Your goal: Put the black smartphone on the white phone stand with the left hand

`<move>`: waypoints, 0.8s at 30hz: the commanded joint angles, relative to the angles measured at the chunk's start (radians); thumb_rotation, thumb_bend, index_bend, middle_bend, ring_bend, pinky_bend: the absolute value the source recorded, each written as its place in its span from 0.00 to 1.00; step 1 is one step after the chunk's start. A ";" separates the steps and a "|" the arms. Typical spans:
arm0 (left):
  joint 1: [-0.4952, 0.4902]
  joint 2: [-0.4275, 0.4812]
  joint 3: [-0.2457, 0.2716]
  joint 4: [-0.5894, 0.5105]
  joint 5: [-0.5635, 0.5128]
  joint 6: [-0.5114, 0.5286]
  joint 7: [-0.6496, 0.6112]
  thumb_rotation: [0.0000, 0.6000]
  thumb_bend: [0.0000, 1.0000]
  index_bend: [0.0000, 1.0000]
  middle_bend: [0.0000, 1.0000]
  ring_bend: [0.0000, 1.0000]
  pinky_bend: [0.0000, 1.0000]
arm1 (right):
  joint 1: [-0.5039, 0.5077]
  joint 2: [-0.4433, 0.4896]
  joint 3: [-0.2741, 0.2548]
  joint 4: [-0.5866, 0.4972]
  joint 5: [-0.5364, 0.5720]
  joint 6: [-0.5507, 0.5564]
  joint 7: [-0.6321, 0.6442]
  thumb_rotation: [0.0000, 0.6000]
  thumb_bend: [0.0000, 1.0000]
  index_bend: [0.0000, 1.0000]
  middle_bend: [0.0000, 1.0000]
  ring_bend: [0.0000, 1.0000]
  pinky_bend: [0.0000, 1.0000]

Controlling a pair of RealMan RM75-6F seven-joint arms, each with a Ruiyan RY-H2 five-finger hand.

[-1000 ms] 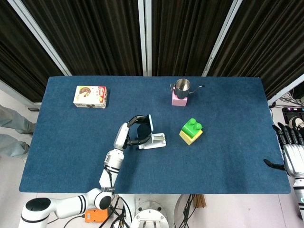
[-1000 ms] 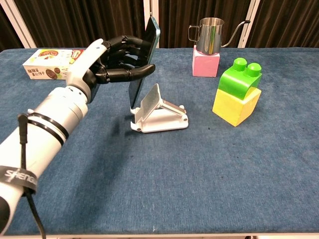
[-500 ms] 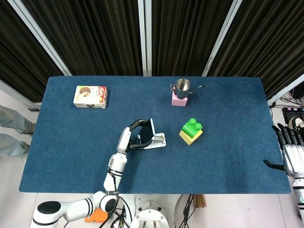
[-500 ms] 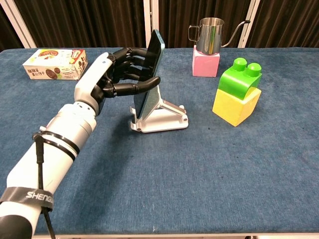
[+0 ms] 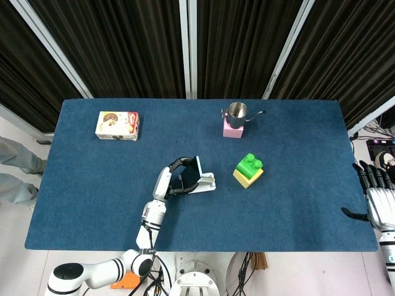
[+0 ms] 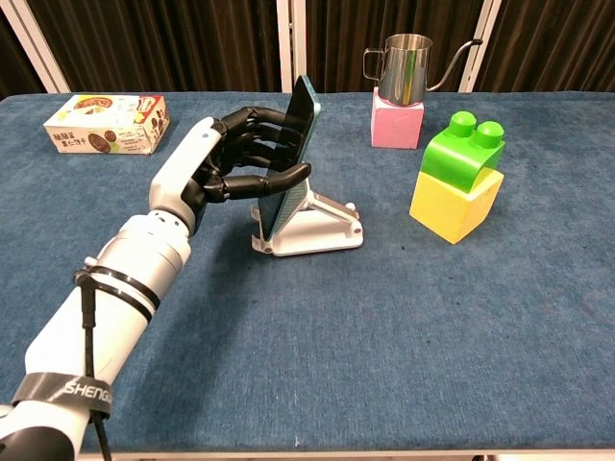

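Left hand (image 6: 226,168) fingers (image 6: 274,177) gripping black smartphone (image 6: 293,158), leaning on white phone stand (image 6: 312,223). Seat lower edge in lip; release gently. Right hand (image 5: 378,200) idle, fingers apart.

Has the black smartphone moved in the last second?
Yes. The black smartphone, held by the left hand, has dropped from above the white phone stand and tilted back onto it.
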 commanded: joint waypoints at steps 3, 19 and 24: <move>0.005 -0.004 0.009 0.019 0.006 -0.003 -0.010 1.00 0.23 0.50 0.60 0.43 0.22 | -0.002 -0.003 -0.001 0.005 0.001 0.001 0.005 1.00 0.17 0.00 0.06 0.00 0.09; 0.004 0.008 0.013 -0.003 0.012 -0.021 0.022 1.00 0.14 0.02 0.12 0.02 0.05 | -0.006 -0.013 -0.002 0.025 -0.004 0.005 0.030 1.00 0.17 0.00 0.06 0.00 0.09; 0.008 0.016 0.021 -0.012 0.019 -0.019 0.039 1.00 0.14 0.01 0.10 0.01 0.04 | -0.007 -0.015 -0.001 0.033 -0.004 0.007 0.039 1.00 0.17 0.00 0.06 0.00 0.09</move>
